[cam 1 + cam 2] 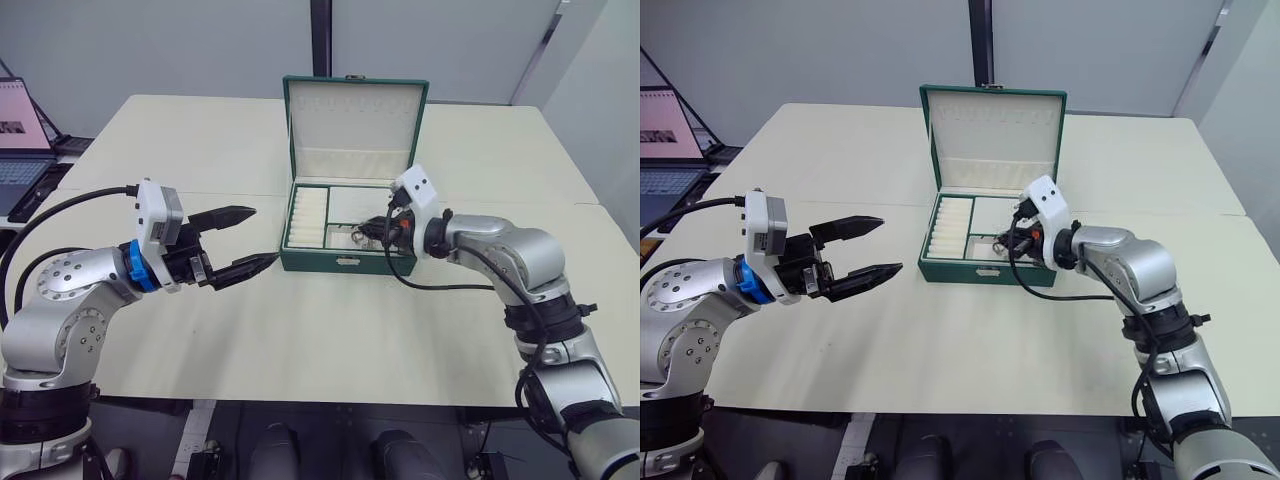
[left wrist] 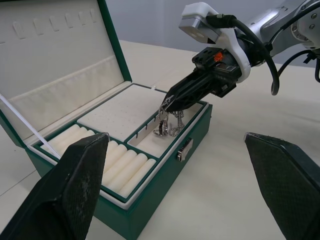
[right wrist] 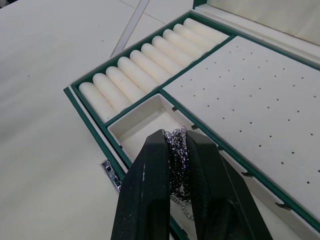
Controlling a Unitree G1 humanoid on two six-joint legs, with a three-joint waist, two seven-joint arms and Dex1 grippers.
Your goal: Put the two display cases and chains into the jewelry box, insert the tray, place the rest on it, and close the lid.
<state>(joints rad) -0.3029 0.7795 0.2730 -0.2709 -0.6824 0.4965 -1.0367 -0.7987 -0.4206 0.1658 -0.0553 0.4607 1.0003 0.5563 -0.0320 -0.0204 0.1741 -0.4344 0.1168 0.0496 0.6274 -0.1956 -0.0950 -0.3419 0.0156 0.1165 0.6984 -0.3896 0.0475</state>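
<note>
Left hand [image 1: 240,243] hangs open over the counter [image 1: 330,340]. Right hand [image 2: 172,102] pinches a silvery chain [image 2: 167,122], its links dangling over the tray's [image 2: 117,112] small front compartment inside the box [image 1: 345,262]; the chain's upper part is hidden between the fingers. Lid [image 1: 355,125] stands upright.

jewelry box [image 1: 345,262] open mid-table, lid [image 1: 355,120] upright | tray [image 1: 309,218] seated in box | right gripper [image 1: 372,231] over tray's front compartment, something small and dark at tips | left gripper [image 1: 244,240] fingers spread, left of box, apart from it | laptop [image 1: 22,140] far left
</note>
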